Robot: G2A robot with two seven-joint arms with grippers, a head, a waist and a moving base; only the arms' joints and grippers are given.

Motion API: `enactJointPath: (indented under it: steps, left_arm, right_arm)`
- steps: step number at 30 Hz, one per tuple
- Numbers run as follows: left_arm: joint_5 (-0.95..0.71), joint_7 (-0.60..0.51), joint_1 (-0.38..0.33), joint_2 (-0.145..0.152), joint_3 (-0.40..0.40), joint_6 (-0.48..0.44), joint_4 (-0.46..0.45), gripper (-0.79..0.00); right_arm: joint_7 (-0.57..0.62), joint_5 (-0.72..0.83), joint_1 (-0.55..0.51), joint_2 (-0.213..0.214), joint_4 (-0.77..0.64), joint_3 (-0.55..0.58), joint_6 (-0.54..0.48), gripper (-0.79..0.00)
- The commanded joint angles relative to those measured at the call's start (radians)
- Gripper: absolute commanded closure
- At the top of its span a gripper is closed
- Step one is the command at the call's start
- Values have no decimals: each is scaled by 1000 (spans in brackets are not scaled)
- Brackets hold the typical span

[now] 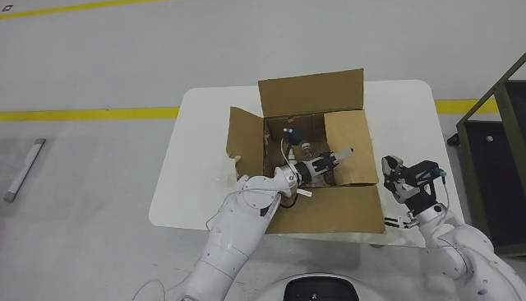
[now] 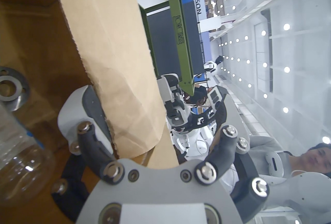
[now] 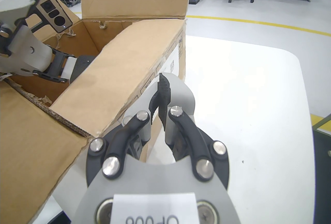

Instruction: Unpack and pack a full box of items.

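L gripper [image 2: 152, 106] spread, straddling side flap [image 2: 116, 54] of box [image 1: 312, 94], bottle [image 2: 18, 157] inside. R gripper [image 3: 161, 95] pressed together, empty, over counter [image 3: 245, 80]. Risk: flap may catch L gripper on lift, dragging box w/ it.

Top camera overhead, facing down; wrist cameras close, sideways; all share box [image 1: 312, 94].
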Motion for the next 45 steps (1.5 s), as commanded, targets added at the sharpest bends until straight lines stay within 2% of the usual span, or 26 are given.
enactJointPath:
  steps: [1, 2, 5, 7, 8, 9, 10, 13, 18, 25, 30, 37, 38, 39, 40, 41, 42, 45]
  left_arm:
    - [-16, -3, -2, 0, -3, -21, -12, -785]
    - [-28, -4, -2, -1, -4, -32, -17, -785]
    - [-30, -18, -17, -2, 0, -52, -39, -785]
    - [-51, -25, -26, -6, 7, -60, -53, -785]
    - [-46, -33, -38, -8, 15, -61, -60, -785]
    - [-48, -39, -48, -11, 24, -68, -68, -785]
    - [-51, -47, -59, -15, 35, -71, -69, -785]
    - [-21, -63, -106, -28, 79, -124, -54, -785]
    - [18, -44, -176, -67, 179, -181, 42, -785]
    - [47, 8, -240, -124, 283, -255, 146, -785]
    - [48, 17, -269, -156, 326, -282, 203, -785]
    - [55, 23, -289, -184, 351, -300, 265, -785]
    - [56, 25, -291, -186, 352, -303, 271, -785]
    - [63, 26, -294, -189, 354, -304, 278, -785]
    - [79, 31, -298, -190, 357, -307, 282, -785]
    - [88, 36, -298, -192, 358, -312, 286, -785]
    - [91, 41, -297, -194, 359, -315, 291, -785]
    - [101, 49, -298, -198, 357, -319, 301, -785]
  right_arm:
    - [4, 7, 0, 0, -7, 11, 2, 0]
    - [6, 9, -2, 1, -12, 17, 2, -31]
    - [8, 37, -6, 1, -35, 49, 12, -336]
    - [29, 77, -9, 2, -49, 81, 24, -419]
    - [48, 101, -10, 3, -58, 99, 29, -502]
    - [67, 126, -9, 4, -68, 118, 34, -674]
    - [90, 161, -11, 4, -77, 135, 34, -785]
    - [203, 268, -11, 8, -107, 199, 49, -785]
    - [384, 549, -8, 12, -158, 318, 93, -785]
    - [555, 762, -3, 20, -175, 404, 55, -785]
    - [624, 786, 42, 27, -167, 411, 50, -785]
    - [676, 761, 131, 31, -110, 335, 49, -785]
    - [685, 751, 140, 31, -103, 321, 52, -653]
    - [689, 747, 147, 31, -93, 307, 55, -456]
    - [691, 749, 155, 30, -82, 294, 65, -382]
    - [691, 739, 162, 30, -72, 284, 73, -376]
    - [686, 736, 168, 29, -61, 273, 80, -308]
    - [675, 754, 181, 26, -33, 249, 90, -40]
